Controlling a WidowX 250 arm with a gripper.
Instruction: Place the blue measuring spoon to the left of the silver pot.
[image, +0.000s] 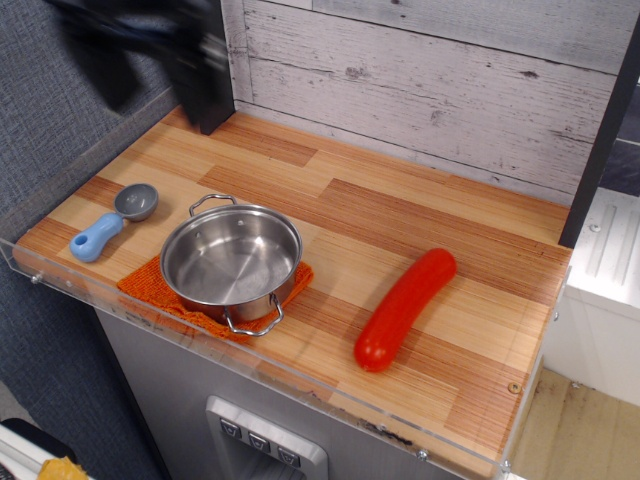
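Note:
The blue measuring spoon (110, 224) lies flat on the wooden counter at the far left, with its light-blue handle towards the front edge and its grey bowl towards the back. It lies just left of the silver pot (232, 262), apart from it. The pot stands upright and empty on an orange cloth (150, 290). My gripper (150, 35) is a dark motion-blurred shape high at the top left, well above and behind the spoon. It holds nothing that I can see, and its jaws are too blurred to read.
A long red sausage (405, 307) lies on the right half of the counter. A dark post (208, 65) stands at the back left against the grey plank wall. A clear acrylic rim (60, 285) runs along the front and left edges.

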